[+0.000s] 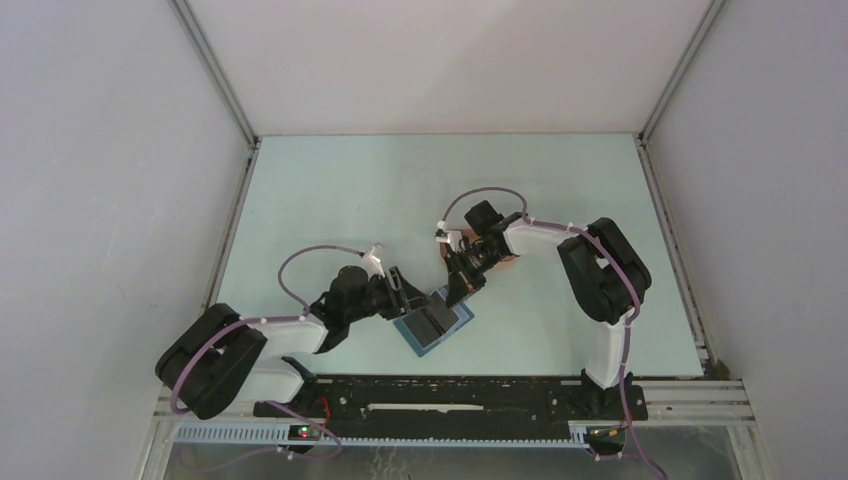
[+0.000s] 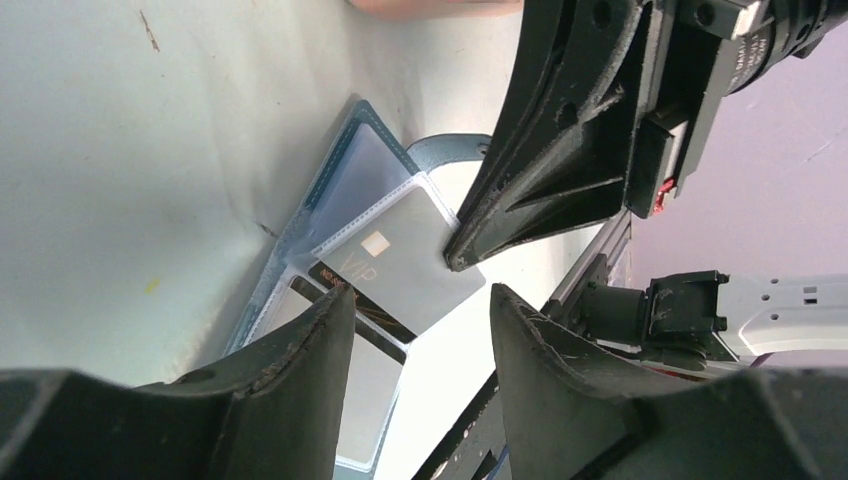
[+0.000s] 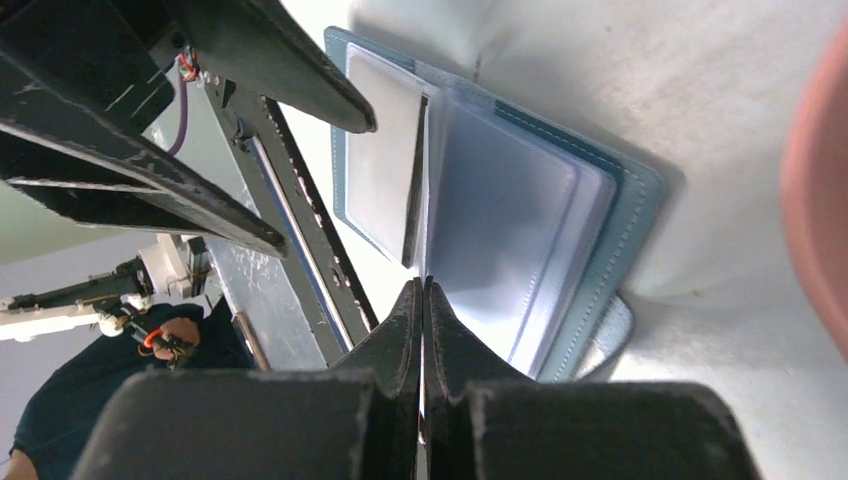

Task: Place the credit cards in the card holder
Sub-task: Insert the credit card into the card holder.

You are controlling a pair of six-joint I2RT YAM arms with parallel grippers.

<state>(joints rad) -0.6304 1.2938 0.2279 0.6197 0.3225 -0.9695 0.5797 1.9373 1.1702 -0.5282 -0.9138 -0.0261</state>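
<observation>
The card holder [image 1: 437, 325] lies open on the table [image 1: 330, 200] between the arms, clear sleeves up. Looks floppy and light, so I'd guess it skids unless you pin its blue border. The grey VIP card [image 2: 400, 265] sits partway in a sleeve, with another black-striped grey card [image 2: 365, 308] showing just across the fold. Both are stiff, thin and slick, so probably best nudged by an edge. The right gripper [image 3: 422, 290] is pressed together, tip at the grey card's edge. The left gripper [image 2: 420, 330] is spread, holding nothing.
</observation>
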